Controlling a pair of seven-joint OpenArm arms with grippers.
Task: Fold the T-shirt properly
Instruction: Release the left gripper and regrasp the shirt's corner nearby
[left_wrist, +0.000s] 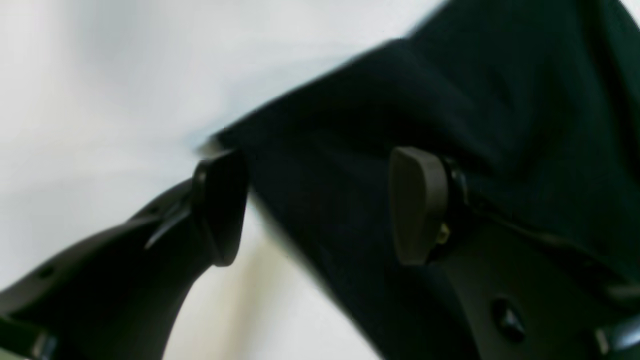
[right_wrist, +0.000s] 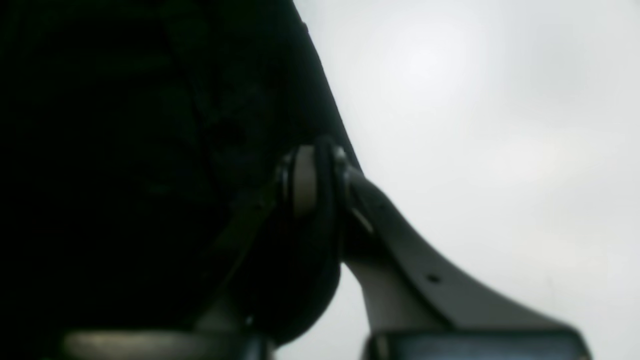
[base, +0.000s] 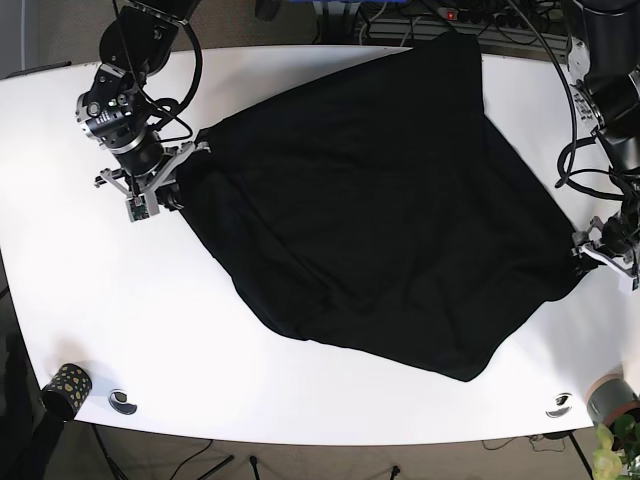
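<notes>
Black cotton T-shirt (base: 380, 200) is spread loosely across the middle of the white rectangular counter (base: 130, 320), still rumpled. Right tool (base: 172, 175) is pinched tight on the shirt's edge over at the base view's left side. Left tool (left_wrist: 320, 205) sits at the opposite edge with its pads (left_wrist: 417, 205) wide apart, dark fabric lying between them but not gripped.

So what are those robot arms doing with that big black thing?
Two robot arms are working on a black T-shirt spread over a white table. The right gripper has pinched one edge of the shirt. The left gripper sits open at the opposite edge. The shirt is rumpled, with no neat fold made.
</notes>
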